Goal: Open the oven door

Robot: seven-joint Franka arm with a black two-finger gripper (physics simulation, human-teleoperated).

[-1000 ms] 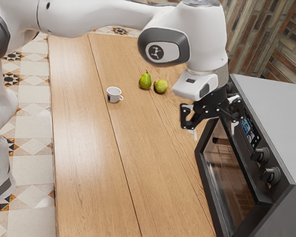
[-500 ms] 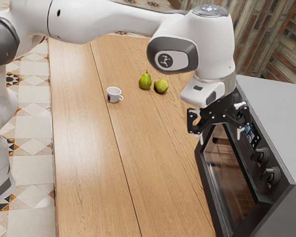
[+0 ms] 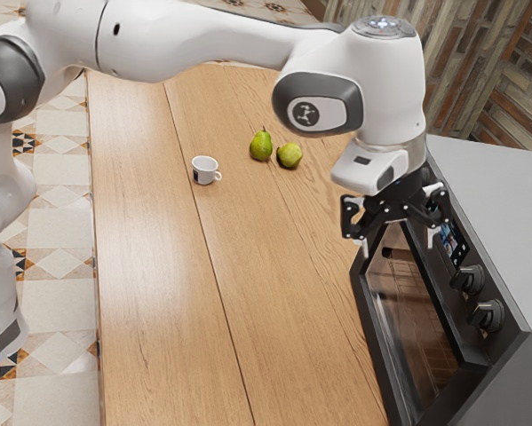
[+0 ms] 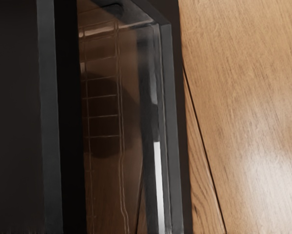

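My gripper (image 3: pixel 398 241) is open in the exterior view, its two fingers wide apart above the far end of the oven door (image 3: pixel 408 306), with nothing held between them. The door has a dark frame around brown see-through glass and appears to lean outward from the oven (image 3: pixel 514 222); its exact angle I cannot tell. Below the hand, the wrist view has the door glass (image 4: pixel 104 161) with rack lines visible through it. Whether a finger touches the door is unclear.
Two green pears (image 3: pixel 261 145) and a small white cup (image 3: pixel 204 169) sit on the wooden table (image 3: pixel 168 293). Knobs (image 3: pixel 486 315) and a display line the oven front. A brick wall (image 3: pixel 479 71) rises behind.
My hand has shifted toward the exterior view's right and a little lower in that view, mostly during the first half second. The fingers remain apart, and the oven door looks unmoved.
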